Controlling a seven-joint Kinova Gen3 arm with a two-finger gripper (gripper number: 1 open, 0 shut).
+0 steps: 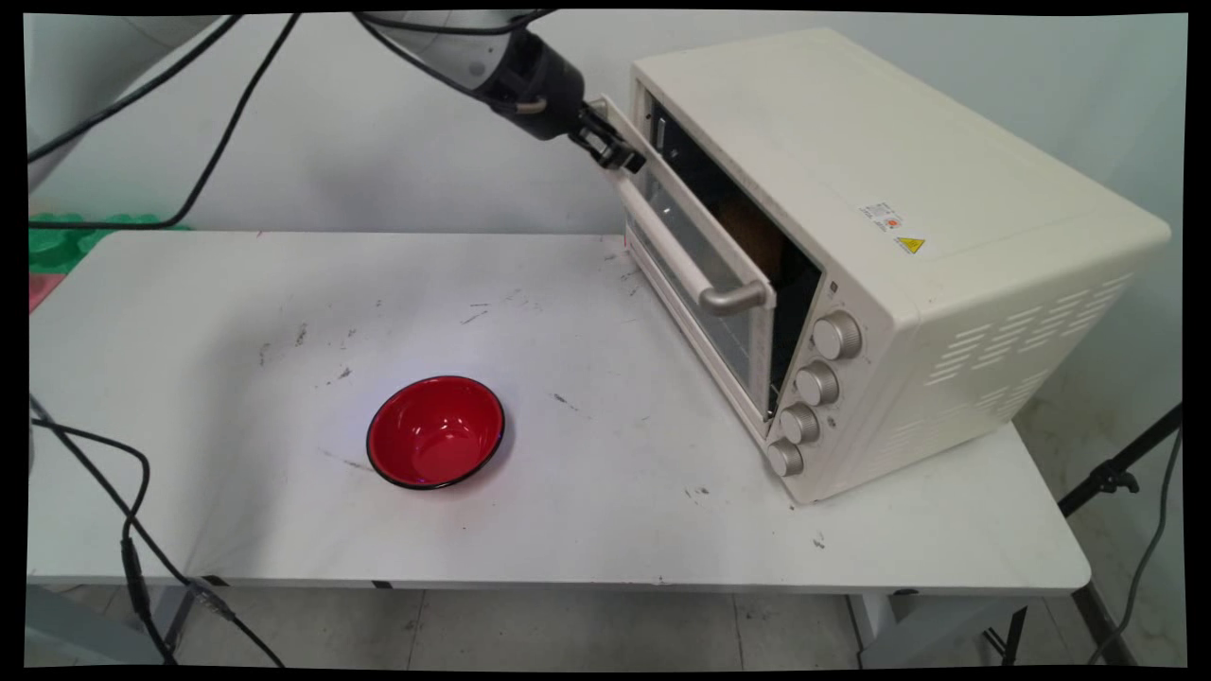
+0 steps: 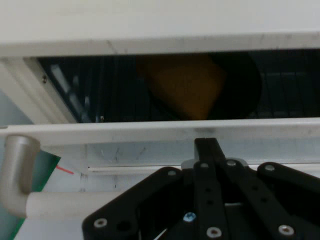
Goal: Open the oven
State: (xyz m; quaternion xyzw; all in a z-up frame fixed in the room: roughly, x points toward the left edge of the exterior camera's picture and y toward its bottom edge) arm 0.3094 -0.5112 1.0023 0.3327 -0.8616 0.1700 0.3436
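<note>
A cream toaster oven (image 1: 880, 180) stands at the table's right, its glass door (image 1: 695, 270) tilted partly open. My gripper (image 1: 623, 157) is shut, with its tip against the far top corner of that door. In the hand view the closed fingers (image 2: 205, 146) rest just below the door's top edge (image 2: 125, 132), and the door's grey handle (image 2: 22, 187) bends at the lower left. Through the gap I see a brown-orange thing (image 2: 182, 90) on something dark and round inside the oven; it also shows as a brown patch (image 1: 754, 230) in the main view.
A red bowl (image 1: 435, 431) with a black rim sits empty on the white table (image 1: 236, 511), left of the oven. Several knobs (image 1: 816, 383) run down the oven's front. Black cables hang at the left. Green and pink things (image 1: 57, 241) lie beyond the table's far left corner.
</note>
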